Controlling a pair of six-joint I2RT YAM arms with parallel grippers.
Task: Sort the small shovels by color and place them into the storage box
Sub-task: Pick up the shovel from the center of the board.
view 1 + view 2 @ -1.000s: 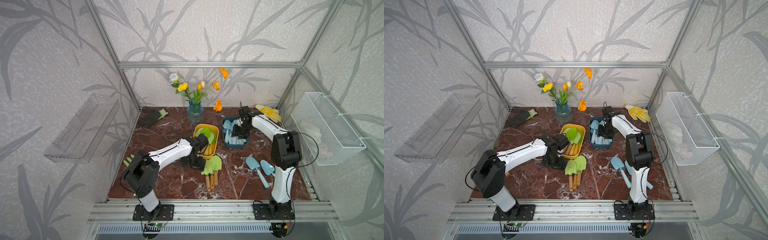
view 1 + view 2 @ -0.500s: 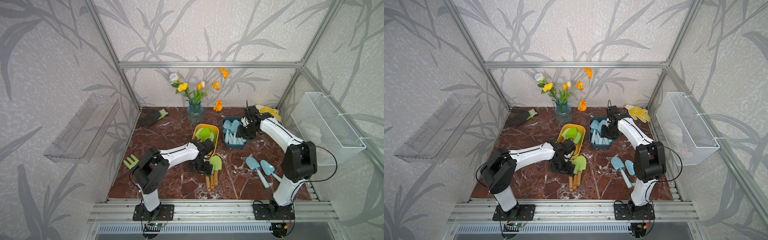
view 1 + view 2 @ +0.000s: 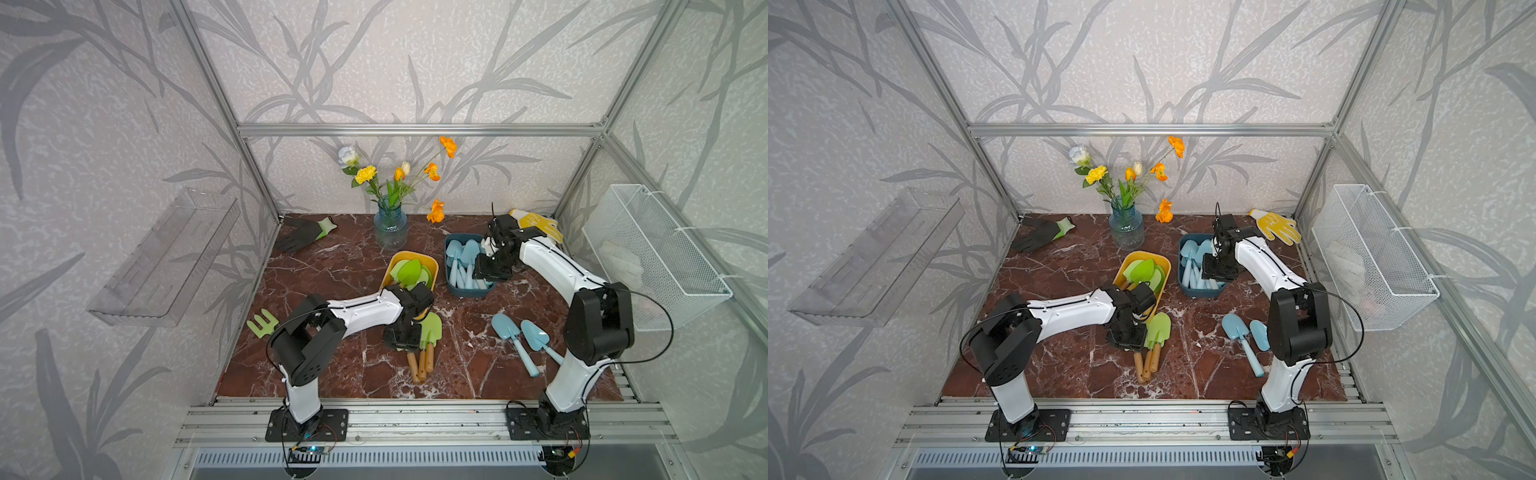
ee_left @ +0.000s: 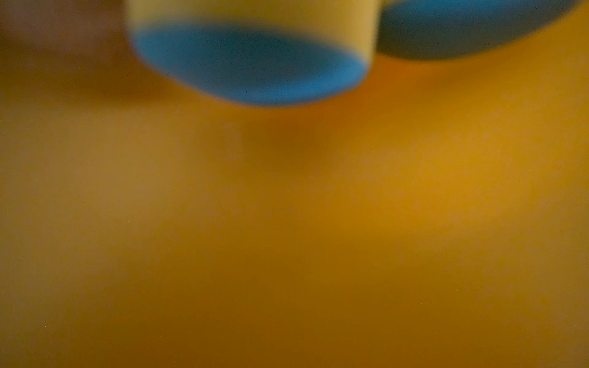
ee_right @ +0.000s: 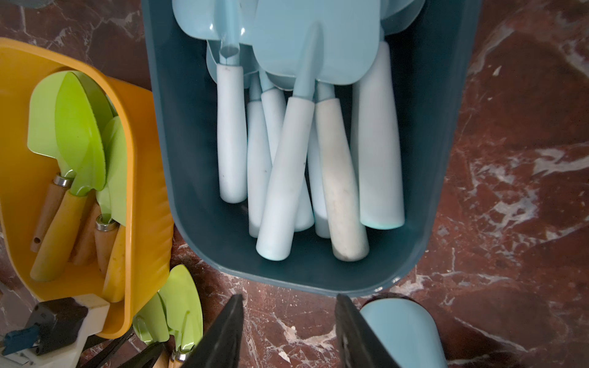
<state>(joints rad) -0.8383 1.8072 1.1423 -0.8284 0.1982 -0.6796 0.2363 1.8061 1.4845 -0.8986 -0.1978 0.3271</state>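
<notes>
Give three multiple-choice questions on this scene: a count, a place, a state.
1. How many blue shovels lie on the table outside the blue box? A none B two C four
2. Where is the rake? A in the blue box B at the table's left edge C among the blue shovels
3. Right gripper: A open, empty B shut on a shovel C shut on the rake
Answers: B, two lie side by side; B, it lies alone there; A, table shows between its jaws.
</notes>
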